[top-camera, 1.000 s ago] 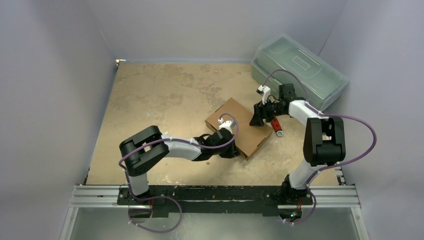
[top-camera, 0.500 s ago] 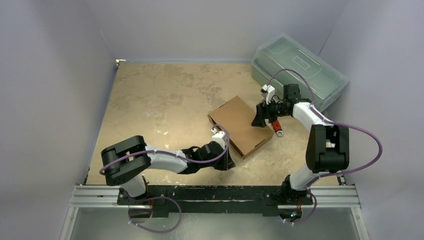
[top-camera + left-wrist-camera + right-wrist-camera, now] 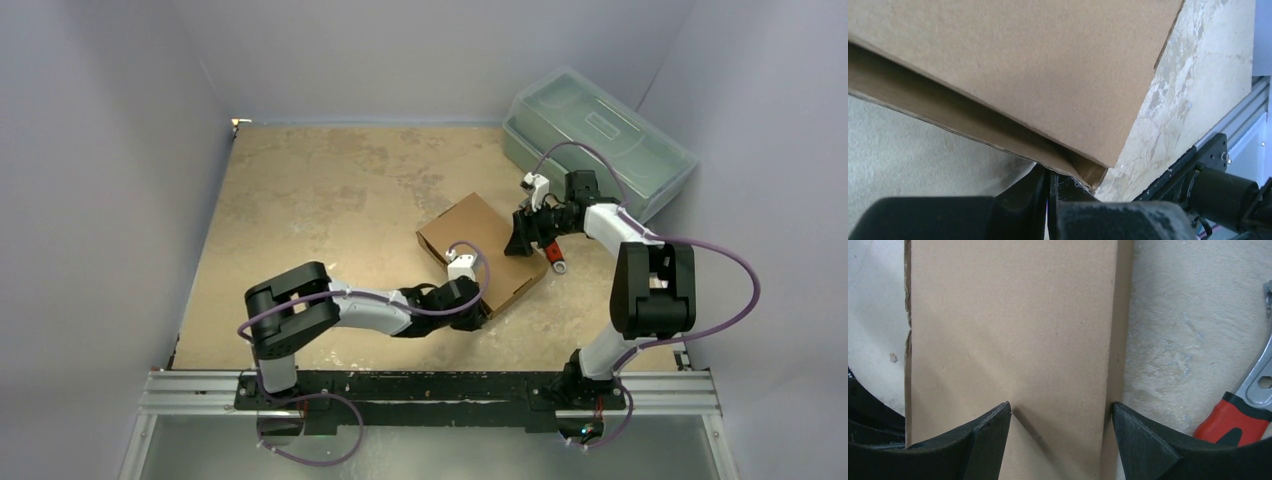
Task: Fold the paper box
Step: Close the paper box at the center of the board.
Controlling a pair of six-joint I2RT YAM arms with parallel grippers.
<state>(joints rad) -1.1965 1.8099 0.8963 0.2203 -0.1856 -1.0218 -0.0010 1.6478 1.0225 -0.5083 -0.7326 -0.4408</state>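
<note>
The paper box [image 3: 480, 245] lies flat and closed on the table, a shallow brown cardboard mailer. My left gripper [image 3: 480, 312] is low at its near corner. In the left wrist view its black jaws [image 3: 1049, 176] are shut with nothing between them, their tips touching the lower edge of the box [image 3: 1023, 60]. My right gripper [image 3: 520, 243] stands open over the box's right edge. Seen from the right wrist, the right gripper [image 3: 1061, 409] has one finger [image 3: 990, 432] over the box top [image 3: 1013, 340] and the other finger [image 3: 1140, 437] at the box's side.
A wrench with a red handle [image 3: 553, 255] lies on the table just right of the box, and it shows as the wrench [image 3: 1235, 415] beside my right finger. A translucent grey-green toolbox [image 3: 595, 135] stands at the back right. Walls enclose the table.
My left arm drew back toward the near edge, then swung right to the box's near corner. The box shifted slightly. My right gripper stayed at the right edge, its jaws a little wider.
</note>
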